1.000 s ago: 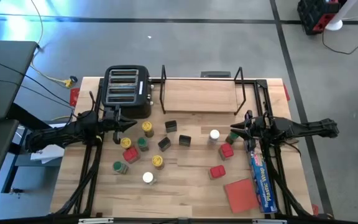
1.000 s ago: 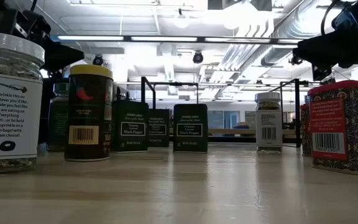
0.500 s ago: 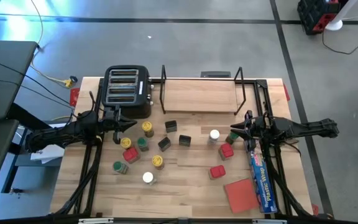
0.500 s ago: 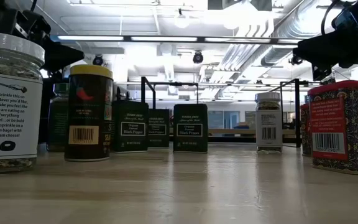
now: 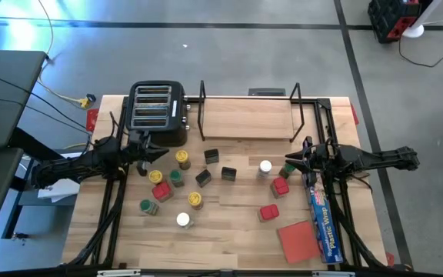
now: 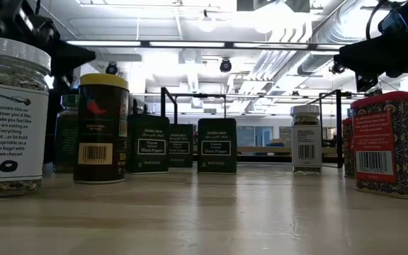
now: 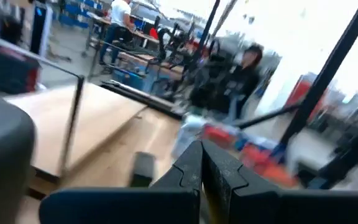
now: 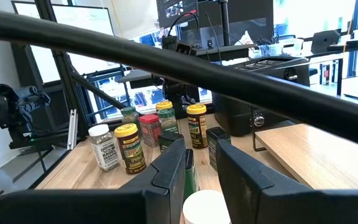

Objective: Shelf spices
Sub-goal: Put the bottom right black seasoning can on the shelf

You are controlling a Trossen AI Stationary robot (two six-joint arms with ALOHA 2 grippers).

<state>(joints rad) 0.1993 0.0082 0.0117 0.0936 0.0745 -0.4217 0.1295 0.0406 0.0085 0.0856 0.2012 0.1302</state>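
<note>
My left gripper (image 5: 158,151): fingers pressed shut, empty, beside the toaster (image 5: 157,112) | my right gripper (image 5: 289,165): jaws slightly apart, holding nothing, near the white-lidded jar (image 5: 265,166) | spice jars and tins (image 5: 193,199) scattered on the table (image 5: 229,231) | shelf (image 5: 248,117) at the far edge, bare.

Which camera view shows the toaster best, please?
The high view: the whole toaster shows from above, slots visible, at the table's back left beside the shelf. The right wrist view shows its front behind the jars. The left wrist view shows only a blurred dark edge. The low view does not show it.
</note>
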